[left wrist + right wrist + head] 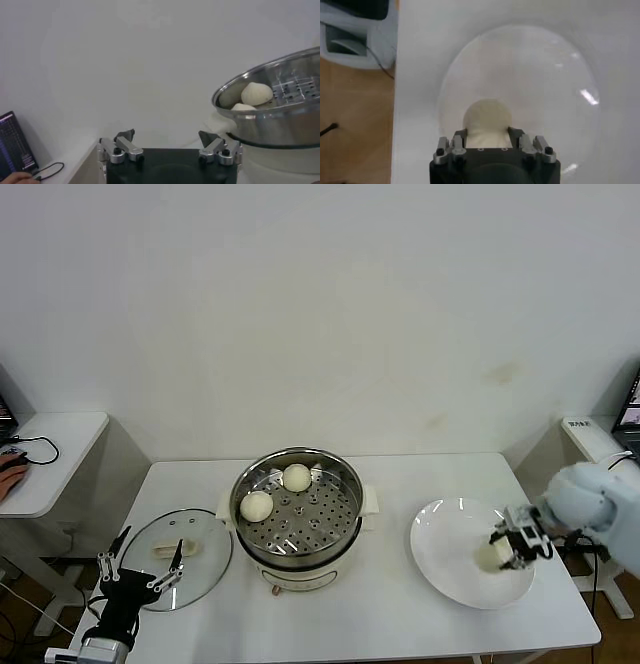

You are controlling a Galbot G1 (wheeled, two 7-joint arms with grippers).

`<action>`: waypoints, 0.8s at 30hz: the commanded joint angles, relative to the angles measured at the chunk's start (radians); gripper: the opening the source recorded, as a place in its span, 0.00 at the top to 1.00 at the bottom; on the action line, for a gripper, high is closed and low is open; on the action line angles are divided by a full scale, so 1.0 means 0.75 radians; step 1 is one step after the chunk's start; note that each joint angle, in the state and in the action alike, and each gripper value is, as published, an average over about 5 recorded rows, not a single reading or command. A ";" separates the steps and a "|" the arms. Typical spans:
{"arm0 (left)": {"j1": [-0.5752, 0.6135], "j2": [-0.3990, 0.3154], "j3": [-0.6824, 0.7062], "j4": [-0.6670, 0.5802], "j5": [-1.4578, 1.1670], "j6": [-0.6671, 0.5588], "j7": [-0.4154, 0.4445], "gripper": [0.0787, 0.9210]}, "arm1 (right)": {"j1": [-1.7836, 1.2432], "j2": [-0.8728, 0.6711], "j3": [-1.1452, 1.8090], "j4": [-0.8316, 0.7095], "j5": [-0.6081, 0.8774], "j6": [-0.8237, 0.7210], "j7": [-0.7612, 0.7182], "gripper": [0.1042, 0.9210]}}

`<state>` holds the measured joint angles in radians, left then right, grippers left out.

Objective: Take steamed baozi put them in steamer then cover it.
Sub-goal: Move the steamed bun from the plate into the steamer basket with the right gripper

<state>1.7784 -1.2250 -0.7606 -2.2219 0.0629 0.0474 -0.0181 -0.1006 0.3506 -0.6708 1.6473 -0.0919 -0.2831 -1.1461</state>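
Observation:
The steel steamer [345, 529] stands mid-table on its cream base, with two baozi [257, 505] [296, 477] on its perforated tray; the left wrist view shows them too [256, 93]. My right gripper [503, 550] is over the white plate [447, 559] at the right, shut on a third baozi [486, 119] pinched between its fingers. The glass cover [205, 555] with its cream handle lies flat on the table left of the steamer. My left gripper [140, 569] hangs open near the cover's front-left edge, holding nothing.
A side table [55, 454] with a cable stands at the far left, and another stand [590, 432] at the far right. The table's front edge runs just below the plate and cover.

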 commanded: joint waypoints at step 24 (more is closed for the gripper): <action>-0.021 -0.010 -0.029 0.003 -0.006 0.007 0.000 0.12 | 0.975 0.923 -0.606 -0.119 0.472 -0.041 0.156 0.45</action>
<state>1.7614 -1.2287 -0.7765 -2.2200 0.0574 0.0521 -0.0184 0.5584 0.7497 -1.0292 1.5855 0.2042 -0.3223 -1.0868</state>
